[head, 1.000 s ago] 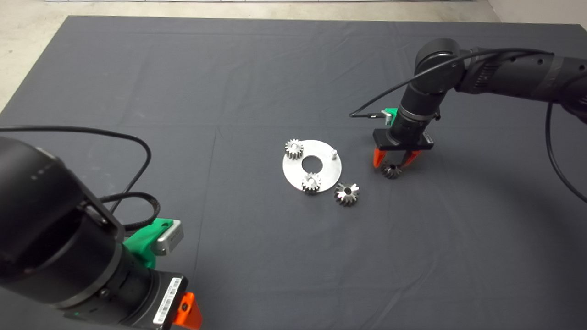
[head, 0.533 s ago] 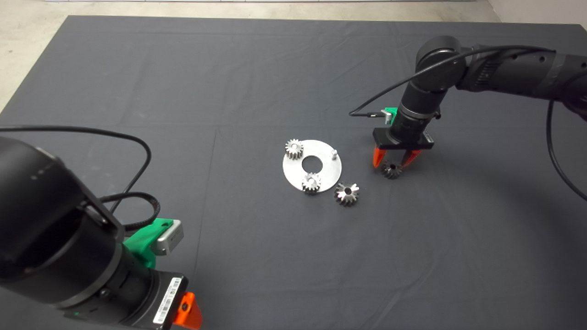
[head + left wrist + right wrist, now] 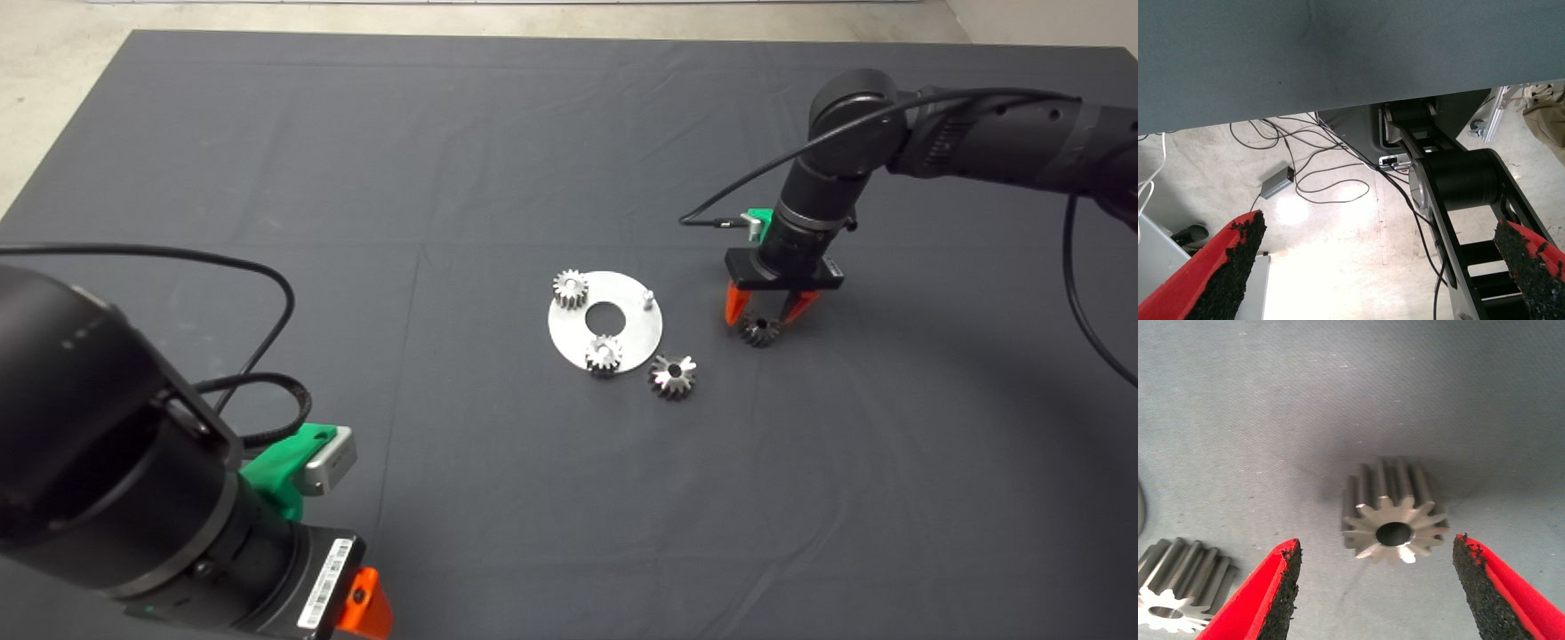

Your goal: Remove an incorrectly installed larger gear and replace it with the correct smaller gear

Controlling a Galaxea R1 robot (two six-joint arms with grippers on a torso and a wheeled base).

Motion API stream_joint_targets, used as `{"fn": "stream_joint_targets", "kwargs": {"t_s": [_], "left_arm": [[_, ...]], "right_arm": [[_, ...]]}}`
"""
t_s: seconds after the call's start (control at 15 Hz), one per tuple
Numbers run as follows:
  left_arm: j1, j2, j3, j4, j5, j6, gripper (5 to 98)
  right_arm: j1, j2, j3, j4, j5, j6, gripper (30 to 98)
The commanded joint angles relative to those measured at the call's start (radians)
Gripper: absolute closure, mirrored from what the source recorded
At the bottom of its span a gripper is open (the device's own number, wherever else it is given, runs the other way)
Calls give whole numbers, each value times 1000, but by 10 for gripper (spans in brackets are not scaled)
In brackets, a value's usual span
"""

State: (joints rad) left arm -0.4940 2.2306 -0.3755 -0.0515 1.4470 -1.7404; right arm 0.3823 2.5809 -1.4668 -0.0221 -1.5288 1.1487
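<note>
The smaller gear (image 3: 759, 331) is dark grey and lies flat on the mat, right of the round silver plate (image 3: 622, 333). My right gripper (image 3: 767, 313) hangs just above it, open, one red finger on each side and neither touching. In the right wrist view the smaller gear (image 3: 1395, 513) sits between the pads (image 3: 1281, 587) with gaps on both sides. The larger gear (image 3: 672, 375), shiny with flaring teeth, lies on the mat at the plate's near right edge and also shows in the right wrist view (image 3: 1178, 587). My left gripper (image 3: 363, 606) is parked at the lower left, open.
The plate carries two small pale gears (image 3: 570, 289) (image 3: 604, 354), a bare upright pin (image 3: 648, 298) and a centre hole. The left wrist view shows the floor with cables (image 3: 1331, 183) beyond the mat's edge.
My right gripper has shifted a touch to the right above the smaller gear. The gears and the left arm have not moved.
</note>
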Motion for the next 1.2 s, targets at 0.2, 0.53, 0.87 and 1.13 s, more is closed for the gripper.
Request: {"fn": "stream_joint_targets", "kwargs": {"t_s": [0.2, 0.53, 0.87, 1.13], "left_arm": [[-12, -1, -3, 4, 1, 2, 153], [-12, -1, -3, 4, 1, 2, 153], [-12, -4, 0, 4, 1, 1, 153], [-12, -4, -2, 4, 1, 2, 153]], "right_arm": [[30, -32, 9, 42, -129, -19, 679], [29, -28, 31, 45, -129, -18, 679], [27, -25, 37, 42, -129, -17, 679], [26, -29, 42, 42, -129, -17, 679]]}}
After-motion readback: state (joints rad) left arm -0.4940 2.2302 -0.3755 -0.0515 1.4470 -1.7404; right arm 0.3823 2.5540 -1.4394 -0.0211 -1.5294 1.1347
